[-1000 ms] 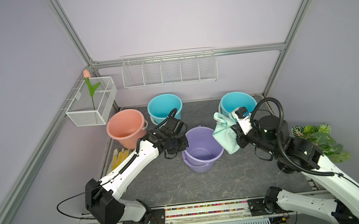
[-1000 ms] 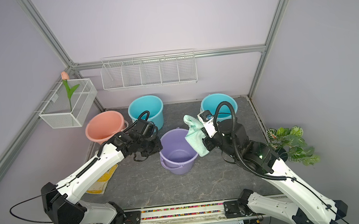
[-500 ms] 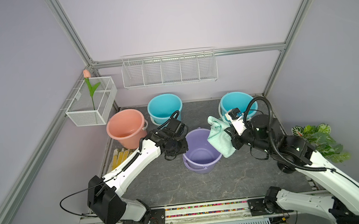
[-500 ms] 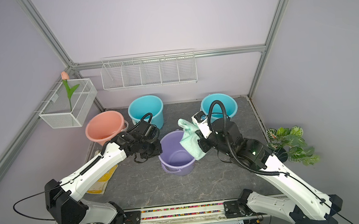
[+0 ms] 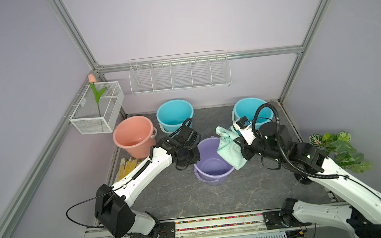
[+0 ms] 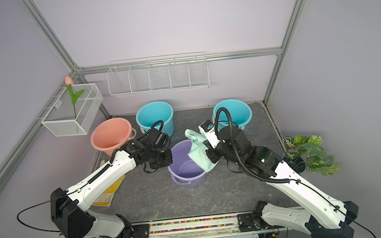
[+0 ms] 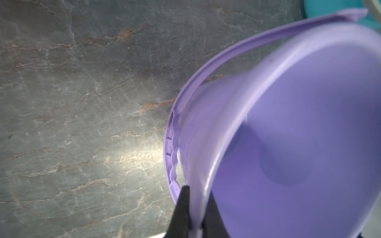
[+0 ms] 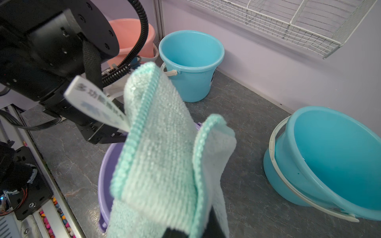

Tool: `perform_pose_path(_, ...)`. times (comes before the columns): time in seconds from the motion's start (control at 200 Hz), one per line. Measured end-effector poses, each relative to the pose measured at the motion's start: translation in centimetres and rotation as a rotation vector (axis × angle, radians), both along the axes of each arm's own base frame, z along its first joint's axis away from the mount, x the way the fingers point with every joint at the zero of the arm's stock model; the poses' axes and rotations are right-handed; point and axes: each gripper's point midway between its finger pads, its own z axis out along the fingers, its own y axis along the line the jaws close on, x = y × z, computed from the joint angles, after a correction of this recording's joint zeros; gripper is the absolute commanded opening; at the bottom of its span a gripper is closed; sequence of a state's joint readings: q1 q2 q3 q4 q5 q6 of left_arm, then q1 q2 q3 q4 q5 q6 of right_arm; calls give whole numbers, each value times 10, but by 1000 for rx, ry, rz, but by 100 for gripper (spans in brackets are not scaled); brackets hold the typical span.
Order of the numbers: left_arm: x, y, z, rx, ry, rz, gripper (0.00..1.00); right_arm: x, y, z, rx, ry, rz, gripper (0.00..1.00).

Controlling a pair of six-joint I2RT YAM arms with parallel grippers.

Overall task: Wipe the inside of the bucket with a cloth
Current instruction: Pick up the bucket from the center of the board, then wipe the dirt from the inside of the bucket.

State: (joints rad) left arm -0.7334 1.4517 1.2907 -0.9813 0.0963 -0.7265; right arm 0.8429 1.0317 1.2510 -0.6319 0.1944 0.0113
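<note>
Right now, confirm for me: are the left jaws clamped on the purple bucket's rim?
Yes, the left wrist view shows the left jaws pinching the rim of the purple bucket from both sides.

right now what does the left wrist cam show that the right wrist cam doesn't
Only the left wrist: the left fingers pinching the purple bucket by its rim, and its bare inside bottom. Only the right wrist: the cloth with its white label, a second teal bucket, the pink bucket and the wire rack. Both: the purple bucket, a teal bucket and the grey floor.
</note>
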Motion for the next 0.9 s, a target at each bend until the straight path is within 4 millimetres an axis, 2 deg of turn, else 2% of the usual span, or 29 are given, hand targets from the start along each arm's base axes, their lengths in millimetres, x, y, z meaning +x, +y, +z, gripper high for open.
perform_pose_path(0.195, 0, 2, 4, -10, -25, 0, 0, -1, 13, -12, -18, 34, 38, 7)
perform_pose_path(0.515, -7, 6, 37, -69, -150, -58, 0, -2, 37, -44, -105, 19, 162, 7)
perform_pose_path(0.77, -21, 5, 29, -50, -182, -138, 0, -17, 65, -65, -252, -137, 420, 7)
perform_pose_path(0.905, -28, 0, 28, -22, -210, -187, 0, -25, 81, -88, -380, -239, 595, 7)
